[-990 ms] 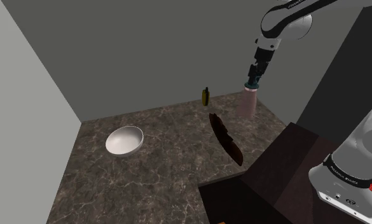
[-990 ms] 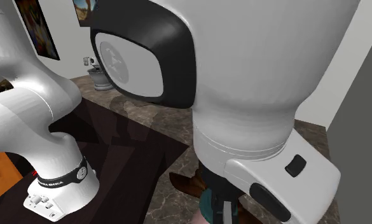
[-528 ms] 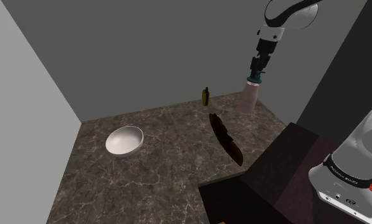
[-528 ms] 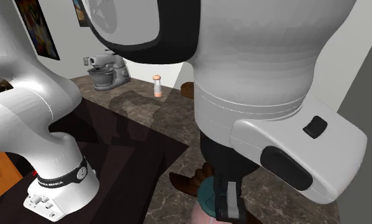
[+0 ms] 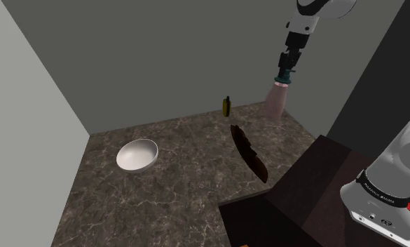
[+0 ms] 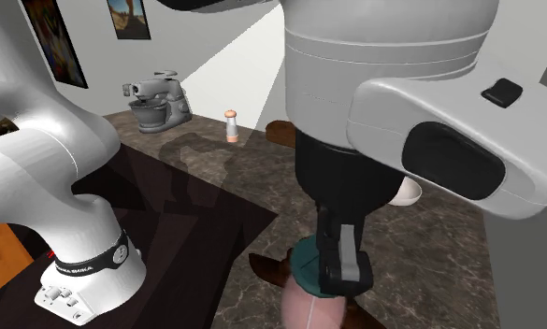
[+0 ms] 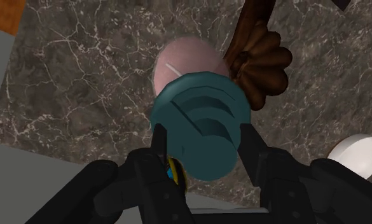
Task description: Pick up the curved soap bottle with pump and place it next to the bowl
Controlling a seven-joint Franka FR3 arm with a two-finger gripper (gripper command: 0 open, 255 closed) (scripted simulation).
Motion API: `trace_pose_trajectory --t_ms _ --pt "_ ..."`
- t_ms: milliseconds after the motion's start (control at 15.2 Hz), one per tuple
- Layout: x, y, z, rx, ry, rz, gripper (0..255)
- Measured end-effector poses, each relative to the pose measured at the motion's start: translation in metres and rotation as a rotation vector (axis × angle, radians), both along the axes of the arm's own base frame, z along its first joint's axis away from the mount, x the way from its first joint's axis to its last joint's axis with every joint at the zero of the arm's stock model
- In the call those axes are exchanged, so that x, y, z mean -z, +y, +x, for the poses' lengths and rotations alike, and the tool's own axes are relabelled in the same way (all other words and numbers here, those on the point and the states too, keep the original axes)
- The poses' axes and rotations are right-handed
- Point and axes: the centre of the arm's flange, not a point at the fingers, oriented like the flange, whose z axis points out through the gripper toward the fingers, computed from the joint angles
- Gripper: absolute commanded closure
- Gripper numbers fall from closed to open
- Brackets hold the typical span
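The bowl (image 5: 137, 155) is seen lying on the counter (image 5: 175, 189). Well to the bowl's right in the shoulder view, the bottle (image 5: 275, 100) has been raised higher off the counter over the last second (its teal pump (image 7: 203, 124) is clasped tight between the fingers of the gripper (image 5: 287, 70)). The pick is judged done, and the carry across to the bowl remains.

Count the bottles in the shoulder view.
2. The pink soap bottle with a teal pump hangs in the tool, lifted off the counter. A small yellow-green bottle stands on the counter by the back wall. None looks hidden.
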Motion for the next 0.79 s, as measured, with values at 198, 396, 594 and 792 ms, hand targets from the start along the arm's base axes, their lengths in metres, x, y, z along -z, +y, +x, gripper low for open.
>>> trace_pose_trajectory --t_ms 198,396,594,792 --pt "-0.016 -0.001 0.001 0.000 0.000 0.000 255" --pt "-0.031 0.000 0.003 0.000 0.000 0.000 255" --pt "-0.048 -0.001 0.001 0.000 0.000 0.000 255" --pt "-0.064 -0.002 0.002 0.000 0.000 0.000 255"
